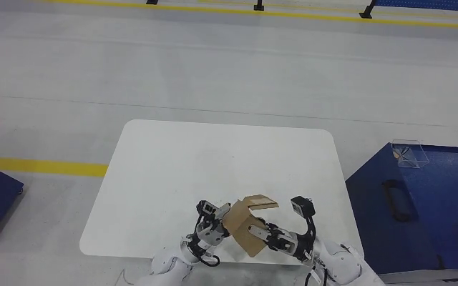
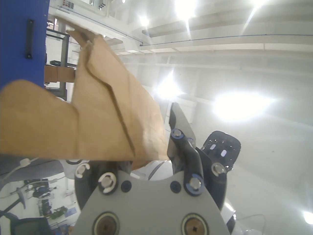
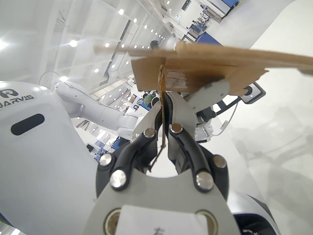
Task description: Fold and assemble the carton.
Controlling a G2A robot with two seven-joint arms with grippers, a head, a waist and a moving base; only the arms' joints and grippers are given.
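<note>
– At the white table's (image 1: 215, 157) six o'clock edge, what is up?
– The carton (image 1: 247, 223) is held off the tabletop there, a touch toward five o'clock, between both arms. It is brown corrugated board, partly opened and tilted. One flap stands out at its twelve o'clock side.
– Right gripper?
– The right gripper (image 3: 163, 103) is at the carton's four o'clock side. Its fingers (image 3: 179, 110) are closed narrow on a thin panel edge that runs straight down between them. Just past the grip, a strip of glossy clear tape (image 3: 177, 81) lies on the board.
– And the left one?
– The left gripper (image 1: 215, 225) sits against the carton's nine o'clock side. In its own wrist view creased board covers much of it, so I cannot tell whether it grips or stands open.
– Any writing to read?
– A white label (image 3: 159, 225) sits on the right gripper's base. Its print is cut by the picture's edge and I cannot make it out. The carton's faces show plain brown.
– Around the table?
– A blue cabinet (image 1: 422, 214) with a black handle (image 1: 397, 201) stands at three o'clock, with a clear plastic box (image 1: 410, 154) on top. A yellow floor line (image 1: 50, 167) runs off at nine o'clock.
</note>
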